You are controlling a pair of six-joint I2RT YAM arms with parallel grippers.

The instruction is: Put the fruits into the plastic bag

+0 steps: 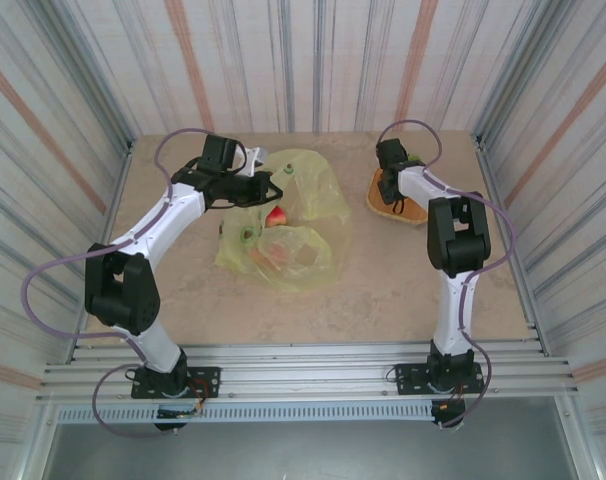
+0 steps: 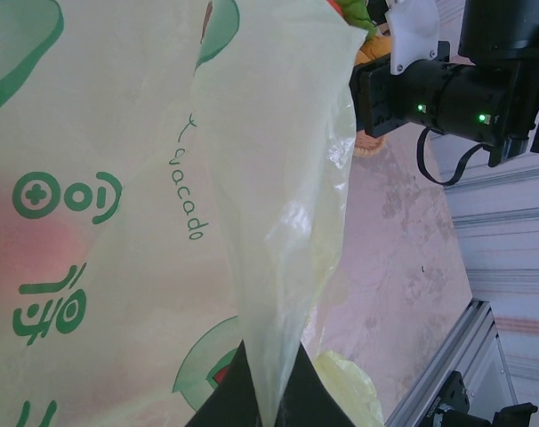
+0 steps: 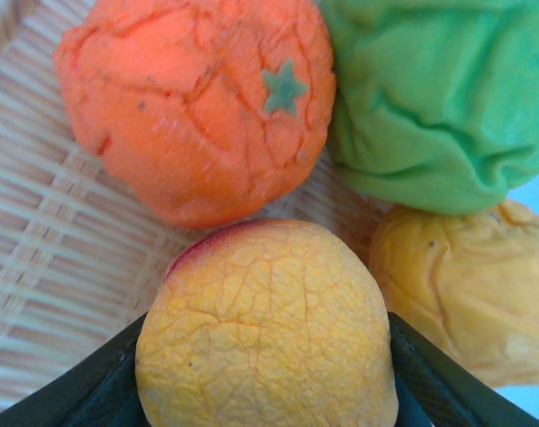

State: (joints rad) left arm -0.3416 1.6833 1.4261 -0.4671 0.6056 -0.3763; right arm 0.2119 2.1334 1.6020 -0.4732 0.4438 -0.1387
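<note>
Fruits [image 1: 276, 215]: some inside plastic bag [image 1: 318, 200] mid-table, others on woven tray [image 1: 415, 212] to the right. Left wrist: left gripper [image 2: 268, 402] pinched on bag film; hold mouth up. Right wrist: right gripper [image 3: 265, 378] clamped around yellow-orange fruit [image 3: 265, 294]; lift straight, clear of orange neighbour [image 3: 198, 107], then over bag.
</note>
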